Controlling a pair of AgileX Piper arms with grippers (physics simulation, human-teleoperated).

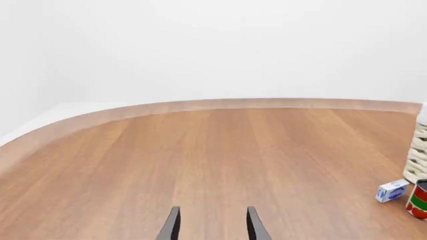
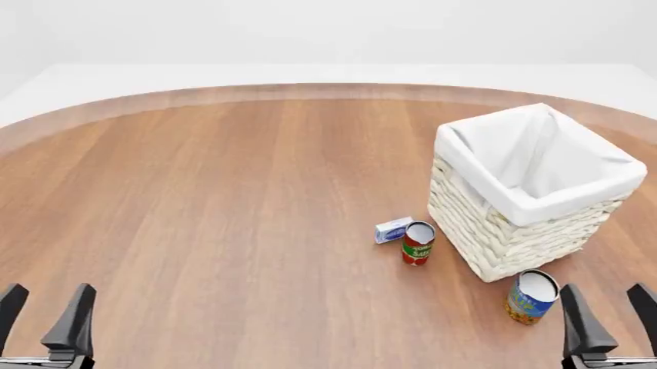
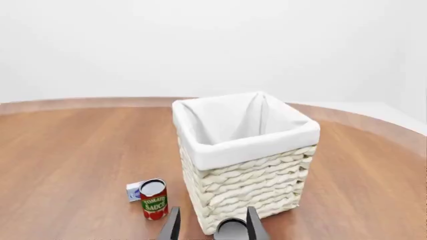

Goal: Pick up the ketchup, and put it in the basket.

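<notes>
Front view: basket (image 2: 493, 231) right of centre on table (image 2: 205, 215); red-and-green can (image 2: 417, 243) and small blue box (image 2: 392, 230) just left of it, blue-and-orange can (image 2: 531, 297) near its front corner. Ketchup not visible in any view. Left gripper (image 2: 43, 311) and right gripper (image 2: 608, 311) both spread, empty.

Left wrist view: fingers (image 1: 172, 225) apart over bare wood.

Right wrist view: fingers (image 3: 252, 223) apart, facing the basket (image 3: 253, 185).

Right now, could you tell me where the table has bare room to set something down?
The wide wood left of the small blue-and-white box and tomato sauce can is bare. It is crowded around the basket, with the blue-and-orange can near the right hand.
</notes>
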